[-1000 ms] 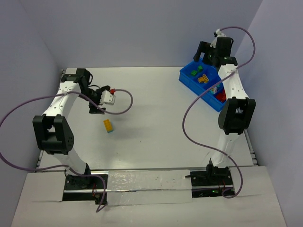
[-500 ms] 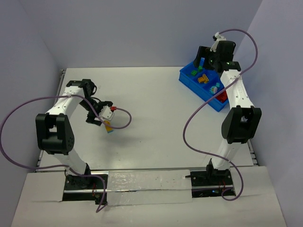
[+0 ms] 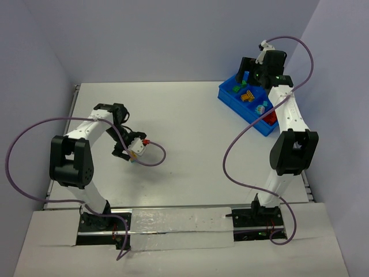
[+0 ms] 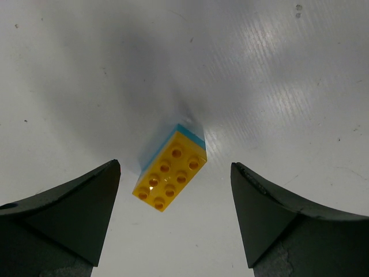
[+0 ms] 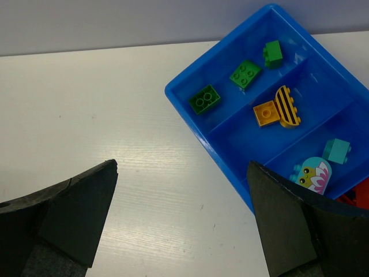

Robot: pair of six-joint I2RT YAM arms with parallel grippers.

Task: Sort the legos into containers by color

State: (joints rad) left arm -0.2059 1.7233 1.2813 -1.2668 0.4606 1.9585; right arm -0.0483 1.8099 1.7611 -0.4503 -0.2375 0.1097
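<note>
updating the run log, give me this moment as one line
left fingers: open, either side of yellow-on-blue lego, not touching | right fingers: open, at blue bin edge | lego: on table, unsorted

Glossy plastic brick [image 4: 171, 173] on smooth, sheeny table [image 4: 277, 69].

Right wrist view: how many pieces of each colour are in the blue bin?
Green bricks: 3
Orange brick: 1
Yellow striped piece: 1
Light blue pieces: 2
Red pieces, partly out of frame: at least 1
Total: at least 8
</note>
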